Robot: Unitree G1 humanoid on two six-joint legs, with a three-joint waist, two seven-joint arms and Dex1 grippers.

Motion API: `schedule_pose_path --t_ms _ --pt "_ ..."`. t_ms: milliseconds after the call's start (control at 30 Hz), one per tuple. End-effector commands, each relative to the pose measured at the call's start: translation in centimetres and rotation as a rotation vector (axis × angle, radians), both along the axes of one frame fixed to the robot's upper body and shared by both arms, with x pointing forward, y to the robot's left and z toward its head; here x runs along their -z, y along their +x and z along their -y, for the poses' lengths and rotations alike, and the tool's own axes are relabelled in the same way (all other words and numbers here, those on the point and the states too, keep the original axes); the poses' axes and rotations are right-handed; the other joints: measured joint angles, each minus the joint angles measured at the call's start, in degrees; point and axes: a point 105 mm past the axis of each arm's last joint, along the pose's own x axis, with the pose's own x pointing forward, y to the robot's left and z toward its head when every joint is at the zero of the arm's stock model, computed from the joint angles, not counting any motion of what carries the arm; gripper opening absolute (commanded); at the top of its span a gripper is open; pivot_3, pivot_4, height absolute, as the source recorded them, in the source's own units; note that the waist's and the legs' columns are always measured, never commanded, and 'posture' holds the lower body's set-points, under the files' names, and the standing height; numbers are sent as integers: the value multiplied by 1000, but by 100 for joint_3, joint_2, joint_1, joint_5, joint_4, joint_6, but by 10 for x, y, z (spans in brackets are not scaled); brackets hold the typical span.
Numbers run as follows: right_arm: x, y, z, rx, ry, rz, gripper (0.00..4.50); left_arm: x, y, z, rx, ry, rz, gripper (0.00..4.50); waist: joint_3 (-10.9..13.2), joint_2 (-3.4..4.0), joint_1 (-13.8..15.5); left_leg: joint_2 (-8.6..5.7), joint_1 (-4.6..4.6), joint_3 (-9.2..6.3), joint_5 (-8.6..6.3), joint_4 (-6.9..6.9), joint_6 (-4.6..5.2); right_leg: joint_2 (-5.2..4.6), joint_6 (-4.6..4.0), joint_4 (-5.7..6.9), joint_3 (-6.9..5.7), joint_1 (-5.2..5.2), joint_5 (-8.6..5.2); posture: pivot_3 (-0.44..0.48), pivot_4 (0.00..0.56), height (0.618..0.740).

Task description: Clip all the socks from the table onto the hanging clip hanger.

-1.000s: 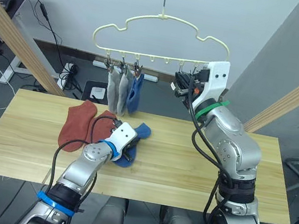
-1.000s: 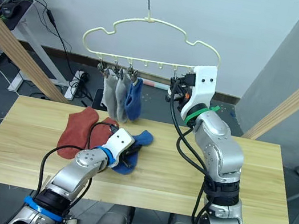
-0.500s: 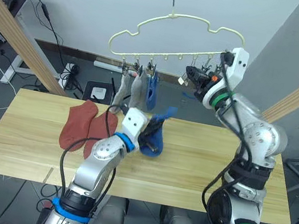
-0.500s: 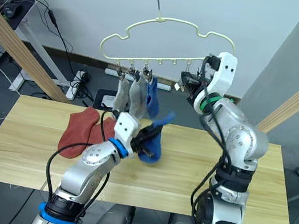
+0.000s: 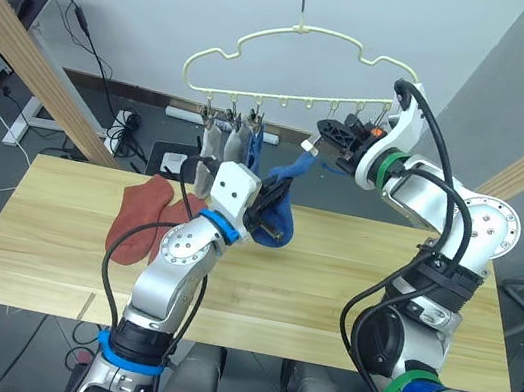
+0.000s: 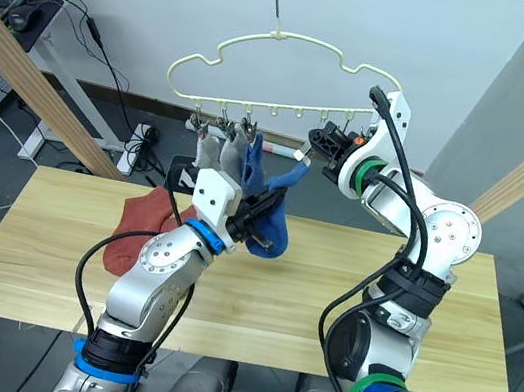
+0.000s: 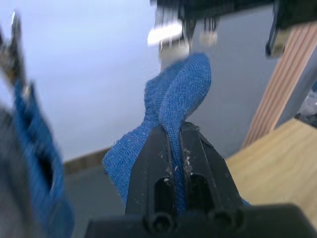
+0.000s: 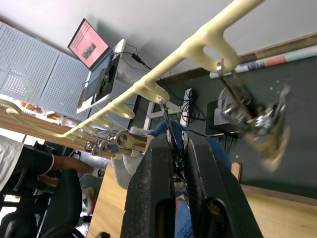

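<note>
The left gripper (image 5: 271, 205) has lifted its clamped blue sock (image 5: 281, 222) toward the right gripper (image 5: 321, 137), which pinches a clip (image 8: 171, 133).

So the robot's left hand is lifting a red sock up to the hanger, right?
Not quite: the sock is blue, not red. The left wrist view shows the left gripper shut on the blue sock, lifting it to the clip hanger. The red socks lie on the table.

The left gripper (image 5: 268, 204) is raised above table height, its fingers pinching closed. The right arm is reaching up and leftward, the right gripper (image 5: 325, 138) squeezing closed too.
</note>
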Motion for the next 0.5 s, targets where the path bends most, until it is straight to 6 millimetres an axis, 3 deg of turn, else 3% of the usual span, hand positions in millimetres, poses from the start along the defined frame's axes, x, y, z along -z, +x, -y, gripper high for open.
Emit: schedule_pose_path --t_ms 33,500 --pt "13 3 10 47 -19 -58 1 -15 -4 3 12 -32 54 18 0 0 0 0 0 0 0 0 0 1 0 0 0 0 0 145 338 740" --pt "16 8 20 75 -20 -84 1 -18 -13 -5 -25 -10 91 18 0 0 7 0 -1 -3 0 -1 0 0 0 -2 -3 1 0 152 334 740"
